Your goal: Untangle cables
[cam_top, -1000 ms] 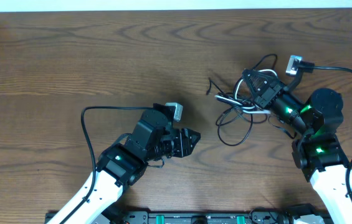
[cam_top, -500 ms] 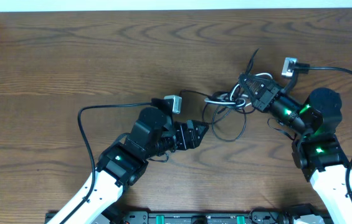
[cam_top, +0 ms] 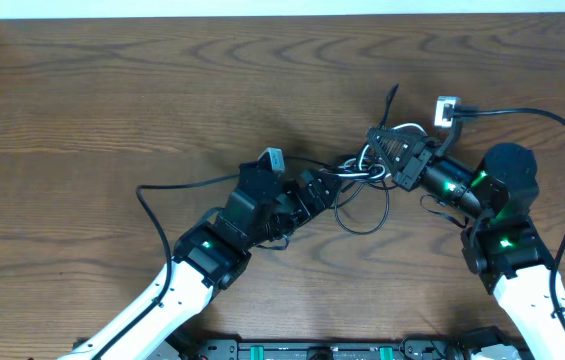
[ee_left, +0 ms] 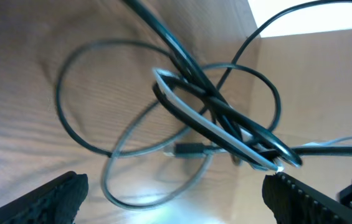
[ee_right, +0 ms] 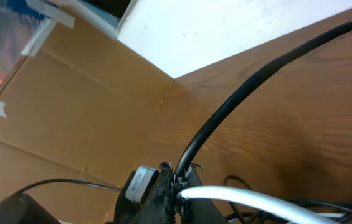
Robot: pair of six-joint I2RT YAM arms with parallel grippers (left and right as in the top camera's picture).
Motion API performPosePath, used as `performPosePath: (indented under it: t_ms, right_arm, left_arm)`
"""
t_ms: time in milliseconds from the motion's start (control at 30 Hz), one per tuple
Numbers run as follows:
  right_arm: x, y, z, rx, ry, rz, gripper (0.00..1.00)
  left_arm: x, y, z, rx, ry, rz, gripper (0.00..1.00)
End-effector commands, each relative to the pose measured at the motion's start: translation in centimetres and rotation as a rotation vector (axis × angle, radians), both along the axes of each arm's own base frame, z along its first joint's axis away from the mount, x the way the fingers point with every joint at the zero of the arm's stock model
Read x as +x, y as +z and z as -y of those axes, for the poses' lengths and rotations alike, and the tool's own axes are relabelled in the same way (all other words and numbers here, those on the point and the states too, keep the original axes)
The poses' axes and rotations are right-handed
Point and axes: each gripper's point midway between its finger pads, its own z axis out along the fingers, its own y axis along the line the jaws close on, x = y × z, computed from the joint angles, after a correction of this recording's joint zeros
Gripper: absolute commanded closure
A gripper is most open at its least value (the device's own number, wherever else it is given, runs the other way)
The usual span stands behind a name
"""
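— The left fingers (ee_left: 54,200) are spread wide with nothing between them, right up against the cables (cam_top: 360,165).
— And the right fingers (cam_top: 392,150)?
— Closed on the tangle from the other side. The black cords and the white cord (ee_left: 207,124) loop together between the two arms, right of the middle of the worktop (cam_top: 112,100).

Left arm (cam_top: 194,268) extends from the lower edge toward the upper right. Its gripper (cam_top: 330,181) has jaws spread wide, and in the wrist view the two fingers (ee_left: 54,198) sit in the lower corners. Right arm (cam_top: 520,262) extends from the lower right, bends and points left. Its gripper (cam_top: 377,143) has jaws closed on the cables (ee_left: 222,118). The two grippers nearly meet, tip to tip.
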Motion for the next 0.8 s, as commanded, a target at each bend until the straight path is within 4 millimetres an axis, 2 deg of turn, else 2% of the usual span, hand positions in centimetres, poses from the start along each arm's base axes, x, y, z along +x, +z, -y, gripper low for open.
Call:
performPosePath:
  t_ms: [0, 267, 767]
  right_arm:
    - [-0.8, 1.8, -0.7, -0.039, 0.053, 0.118, 0.99]
    - [-2.0, 2.5, -1.6, -0.056, 0.143, 0.198, 0.99]
    - [-3.9, 3.2, -3.7, -0.08, 0.251, 0.301, 0.99]
  left_arm:
    - [0.2, 0.3, 0.2, -0.115, 0.115, -0.135, 0.06]
    - [0.3, 0.3, 0.1, -0.268, 0.273, -0.348, 0.06]
    - [0.3, 0.6, 0.3, -0.339, 0.321, -0.426, 0.05]
